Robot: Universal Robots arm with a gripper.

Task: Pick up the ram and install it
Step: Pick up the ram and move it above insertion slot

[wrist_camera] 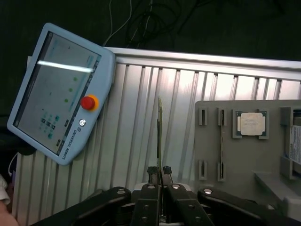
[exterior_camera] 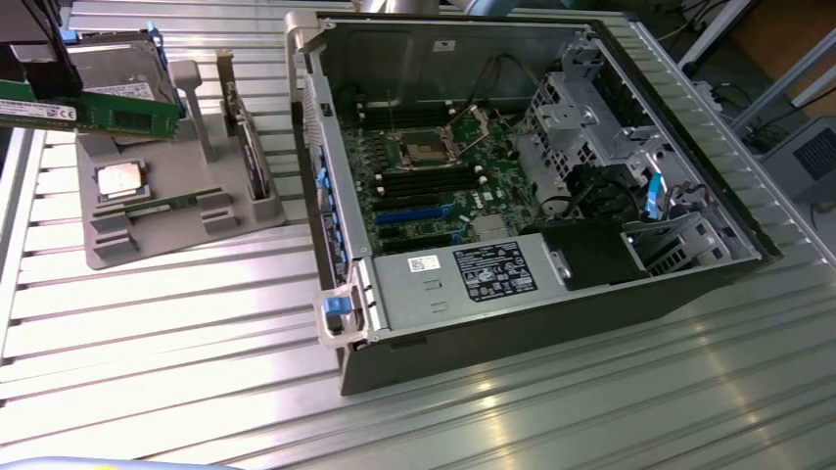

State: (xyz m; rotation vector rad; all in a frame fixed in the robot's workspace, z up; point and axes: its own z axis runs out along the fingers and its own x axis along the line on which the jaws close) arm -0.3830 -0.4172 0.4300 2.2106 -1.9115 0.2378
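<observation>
The ram (exterior_camera: 112, 115) is a long green stick with dark chips and a white label. It hangs level in the air at the exterior view's far left, above the grey parts holder (exterior_camera: 183, 220). My gripper (exterior_camera: 42, 96) is shut on its left part. In the wrist view the ram (wrist_camera: 160, 134) shows edge-on, sticking straight out from between my fingers, with the gripper (wrist_camera: 160, 181) clamped some way in from its near end. The open computer case (exterior_camera: 523, 176) lies to the right, its motherboard (exterior_camera: 432, 166) exposed, with dark memory slots beside the CPU socket.
The holder carries a square silver CPU (exterior_camera: 120, 181), a thin green strip (exterior_camera: 163, 204) in a slot, and a hard drive (exterior_camera: 112, 69) behind. A teach pendant (wrist_camera: 59, 89) lies on the ribbed aluminium table (exterior_camera: 196, 333). The case's power supply (exterior_camera: 471, 274) and drive cage (exterior_camera: 588, 108) stand tall.
</observation>
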